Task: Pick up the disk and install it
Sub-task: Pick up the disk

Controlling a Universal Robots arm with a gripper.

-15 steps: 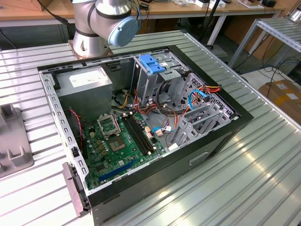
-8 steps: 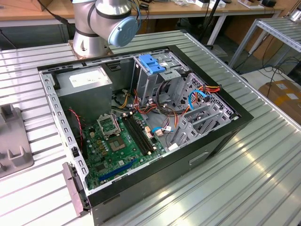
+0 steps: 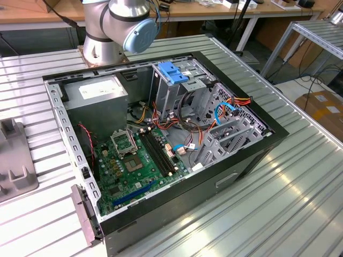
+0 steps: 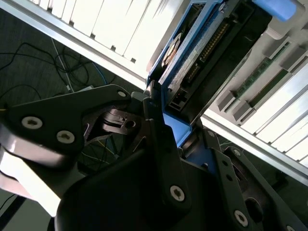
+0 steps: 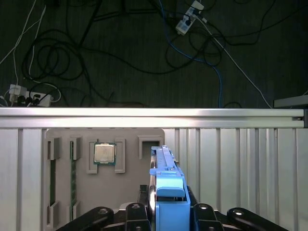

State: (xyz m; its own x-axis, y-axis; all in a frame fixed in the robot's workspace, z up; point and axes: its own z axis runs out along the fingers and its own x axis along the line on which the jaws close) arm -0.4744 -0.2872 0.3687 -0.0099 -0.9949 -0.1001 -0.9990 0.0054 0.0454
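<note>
Hand (image 5: 169,219) clamped on the disk (image 5: 166,183) over the parts tray

Black fingers (image 4: 161,132) press on either side of the disk, closed on its blue carrier rail at one end. In both wrist views the disk stands on edge. The second wrist view also shows its grey body and a row of connector pins. Whether it rests in the tray or hangs just clear of it cannot be told.

Just beyond the disk lies the grey tray (image 5: 130,192). A processor chip (image 5: 104,153) sits in a square pocket of it, with green memory sticks (image 5: 73,168) in narrow slots beside that. The tray sits on the ribbed metal desk (image 5: 231,163), close to its edge rail. Past the rail is dark floor (image 5: 120,57) strewn with cables.

In the exterior view the open computer case (image 3: 244,160) lies on its side in the middle of the desk, with its motherboard (image 3: 134,166) exposed. A metal drive cage (image 3: 171,91) stands at the case's far end. Behind the case, the arm's base (image 3: 115,29) stands at the desk's far edge.
</note>
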